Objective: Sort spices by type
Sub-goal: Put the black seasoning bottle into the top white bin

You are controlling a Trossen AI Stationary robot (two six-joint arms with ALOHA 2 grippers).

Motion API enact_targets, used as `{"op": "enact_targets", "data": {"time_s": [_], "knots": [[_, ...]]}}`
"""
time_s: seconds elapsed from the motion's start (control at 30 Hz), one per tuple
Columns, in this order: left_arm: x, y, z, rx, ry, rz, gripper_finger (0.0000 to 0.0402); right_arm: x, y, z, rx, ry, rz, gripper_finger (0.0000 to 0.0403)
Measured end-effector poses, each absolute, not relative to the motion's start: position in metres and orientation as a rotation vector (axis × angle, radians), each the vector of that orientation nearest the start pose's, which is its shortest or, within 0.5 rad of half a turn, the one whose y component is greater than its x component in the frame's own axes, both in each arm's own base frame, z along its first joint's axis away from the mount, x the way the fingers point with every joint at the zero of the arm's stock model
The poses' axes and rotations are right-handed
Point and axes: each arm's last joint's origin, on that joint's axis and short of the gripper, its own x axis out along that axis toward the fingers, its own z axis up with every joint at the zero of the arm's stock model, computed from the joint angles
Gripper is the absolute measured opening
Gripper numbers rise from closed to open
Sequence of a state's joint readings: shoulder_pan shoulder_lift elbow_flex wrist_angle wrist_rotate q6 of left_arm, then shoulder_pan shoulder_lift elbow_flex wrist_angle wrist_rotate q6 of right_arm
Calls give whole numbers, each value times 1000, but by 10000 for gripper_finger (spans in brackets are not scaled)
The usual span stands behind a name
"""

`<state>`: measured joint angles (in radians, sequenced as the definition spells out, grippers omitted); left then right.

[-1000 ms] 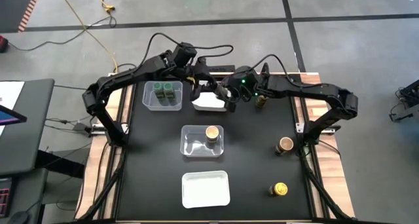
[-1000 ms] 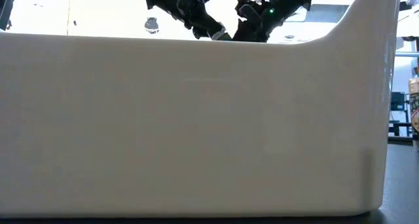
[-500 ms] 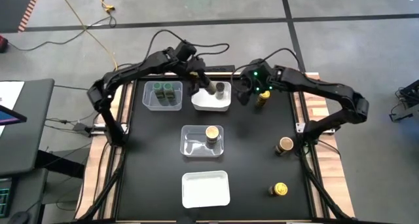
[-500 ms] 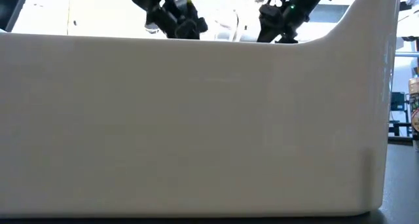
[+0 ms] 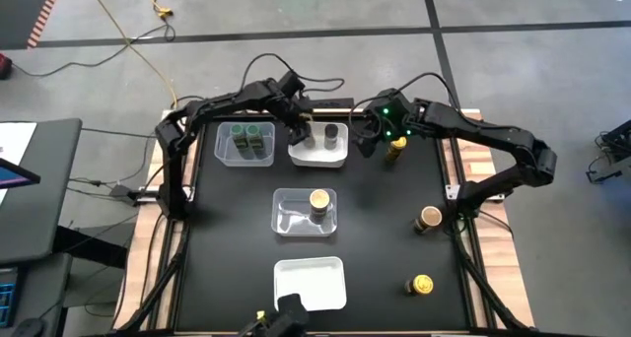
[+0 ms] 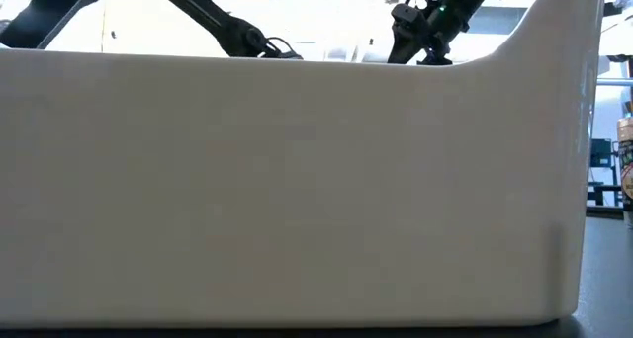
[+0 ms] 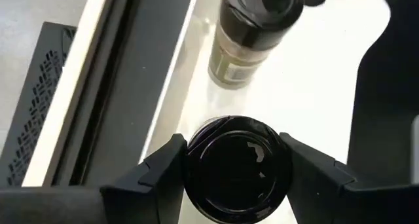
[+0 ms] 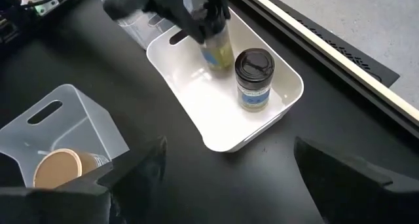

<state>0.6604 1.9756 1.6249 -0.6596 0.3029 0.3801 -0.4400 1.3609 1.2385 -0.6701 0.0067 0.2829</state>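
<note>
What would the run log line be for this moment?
left end effector: shut on dark-lidded jar, over white tray | right end effector: open, empty, beside tray | second dark-lidded jar: standing in tray

High view: mounted overhead, facing straight down, taking in the whole worktop (image 5: 375, 238) and both arms. Low view: at worktop height, facing level, set so near a white tray (image 6: 297, 180) that its wall fills almost the whole picture. Left wrist view: looks down at close range onto a dark-lidded jar (image 7: 237, 168). Right wrist view: looks from farther off across the white bin (image 8: 226, 96). Both wrist views and the high view share that bin.
</note>
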Motion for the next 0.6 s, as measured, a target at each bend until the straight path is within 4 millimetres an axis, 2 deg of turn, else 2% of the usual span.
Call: {"op": "enact_targets", "data": {"time_s": [0.23, 0.6], "knots": [[356, 243, 237, 10, 937, 157, 206, 256, -121, 322, 436, 717, -534, 362], [353, 242, 235, 17, 988, 177, 206, 257, -121, 323, 433, 714, -533, 361]]}}
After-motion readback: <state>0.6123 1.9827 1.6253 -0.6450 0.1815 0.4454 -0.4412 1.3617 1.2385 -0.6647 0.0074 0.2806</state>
